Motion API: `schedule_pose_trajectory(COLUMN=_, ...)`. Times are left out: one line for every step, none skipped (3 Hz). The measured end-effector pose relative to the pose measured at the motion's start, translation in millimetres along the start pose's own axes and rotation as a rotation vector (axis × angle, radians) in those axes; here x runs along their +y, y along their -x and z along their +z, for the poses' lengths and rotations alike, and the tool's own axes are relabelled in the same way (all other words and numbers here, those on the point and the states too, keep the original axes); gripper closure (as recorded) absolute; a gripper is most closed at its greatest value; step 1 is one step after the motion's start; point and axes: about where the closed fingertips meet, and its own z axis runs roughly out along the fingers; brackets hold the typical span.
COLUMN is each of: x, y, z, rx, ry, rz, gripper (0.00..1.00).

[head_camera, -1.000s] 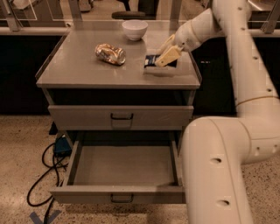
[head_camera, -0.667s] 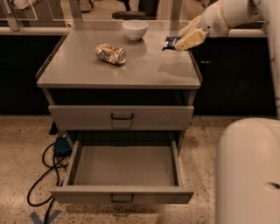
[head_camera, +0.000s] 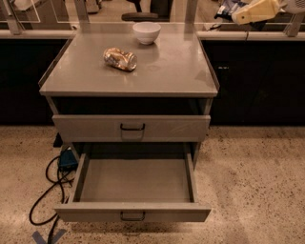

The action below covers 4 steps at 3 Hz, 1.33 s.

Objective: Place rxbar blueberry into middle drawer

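Evidently the rxbar blueberry (head_camera: 225, 9) hangs aloft at the top right, past the tabletop's (head_camera: 171, 71) back corner, pinched at one end by the jaws of the gripper (head_camera: 237, 16). It looks light, flat and a little bendy, with a wrapper that is probably slick, so a hold across the flat faces seems safest. The middle drawer (head_camera: 136, 181) stands open below, its floor bare. The can (head_camera: 120, 58) and white bowl (head_camera: 146, 32) sit well left of the gripper. The tabletop's front edge likely has to be cleared on the way down.
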Motion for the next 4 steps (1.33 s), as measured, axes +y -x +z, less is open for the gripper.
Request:
schedule_pose_trajectory(x=0.1, y=-0.1, z=0.3, rx=0.0, ry=0.001, rz=0.0, gripper=1.0)
schedule_pose_trajectory(x=18.3, y=-9.8, z=5.5, rx=0.077, ry=0.065, rz=-0.012, gripper=1.0)
schedule_pose_trajectory(x=52.9, y=-6.7, z=-30.2, rx=0.137, ry=0.111, rz=-0.014, gripper=1.0)
schedule_pose_trajectory(x=106.5, y=-18.4, z=-86.6, rx=0.194, ry=0.154, rz=0.065, gripper=1.0)
